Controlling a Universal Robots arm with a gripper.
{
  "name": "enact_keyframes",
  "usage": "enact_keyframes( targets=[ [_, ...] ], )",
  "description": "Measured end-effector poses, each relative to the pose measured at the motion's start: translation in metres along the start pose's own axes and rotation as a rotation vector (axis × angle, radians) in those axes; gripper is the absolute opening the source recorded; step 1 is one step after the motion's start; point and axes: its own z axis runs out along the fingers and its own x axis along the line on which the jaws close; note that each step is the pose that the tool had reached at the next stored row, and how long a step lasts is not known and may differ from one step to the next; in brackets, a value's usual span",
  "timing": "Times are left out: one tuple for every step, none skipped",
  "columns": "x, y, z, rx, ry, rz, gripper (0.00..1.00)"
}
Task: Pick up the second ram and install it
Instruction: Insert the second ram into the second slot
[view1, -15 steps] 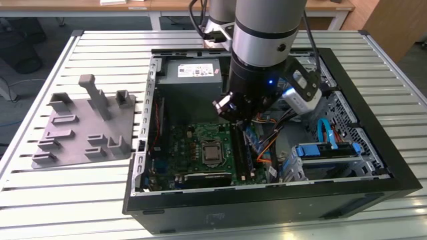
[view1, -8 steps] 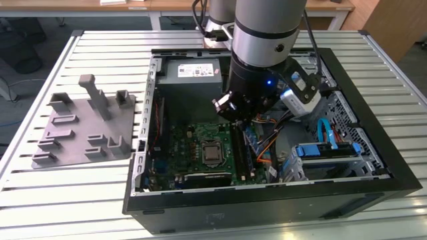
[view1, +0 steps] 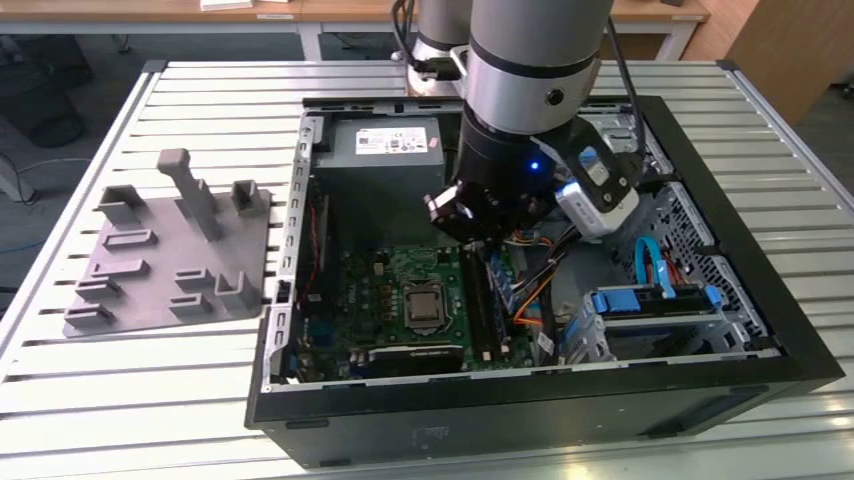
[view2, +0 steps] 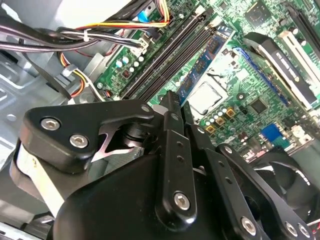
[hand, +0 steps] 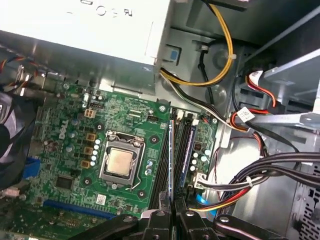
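The black metal computer case (view1: 534, 405) lies open on the slatted white table (view1: 134, 400). Inside it are a green motherboard (hand: 65, 130), a grey sheet-metal power supply (view1: 380, 150) and a drive cage with blue plastic clips (view1: 654, 300). Bundles of yellow, red and black cables (hand: 225, 55) loop along the wall. A square silver processor socket (hand: 120, 162) sits in the middle of the board, with the long black slot rails (hand: 181, 150) just beside it.

On the table at the exterior view's left is a matt grey plastic tray (view1: 134, 270) with upright blocks.

The arm reaches down into the case, and the pincer (view1: 474, 238) hangs over the slot rails. In the first wrist view the black fingers of the pincer (hand: 173, 216) stand close together on the second ram (hand: 171, 155). The second ram shows there edge-on as a thin pale line, running along and between the rails. The fingers look clamped on it, though the contact itself is cut off at the picture's edge. Whether it is already down in a rail I cannot tell.

Another blue-green stick (hand: 189, 150) stands in the rail beyond it, its face dotted with small parts.

In the second wrist view the glossy black pincer body and its screw heads cover much of the board. A blue stick (view2: 205, 62) lies beside the rails, and I cannot tell which of the two it is.
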Motion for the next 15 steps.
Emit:
enact_keyframes(
  targets=[
    [0.0,0.0,0.0,0.0002,-0.0001,0.009,0.14],
    [0.0,0.0,0.0001,0.0005,-0.0003,0.018,0.14],
    [0.0,0.0,0.0001,0.0007,-0.0004,0.027,0.14],
    [0.0,0.0,0.0001,0.0009,-0.0005,0.036,0.14],
    [0.0,0.0,0.0002,0.0011,-0.0007,0.045,0.14],
    [0.0,0.0,0.0002,0.0014,-0.0007,0.054,0.14],
    [0.0,0.0,0.0002,0.0016,-0.0009,0.063,0.14],
    [0.0,0.0,0.0003,0.0018,-0.001,0.073,0.14],
    [0.0,0.0,0.0003,0.0021,-0.0012,0.082,0.14],
    [0.0,0.0,0.0003,0.0023,-0.0013,0.091,0.14],
    [0.0,0.0,0.0004,0.0026,-0.0014,0.101,0.14],
    [0.0,0.0,0.0004,0.0029,-0.0016,0.112,0.14],
    [0.0,0.0,0.0004,0.0031,-0.0017,0.121,0.14],
    [0.0,0.0,0.0004,0.0034,-0.0018,0.131,0.14],
    [0.0,0.0,0.0005,0.0035,-0.002,0.14,0.14]
  ],
)
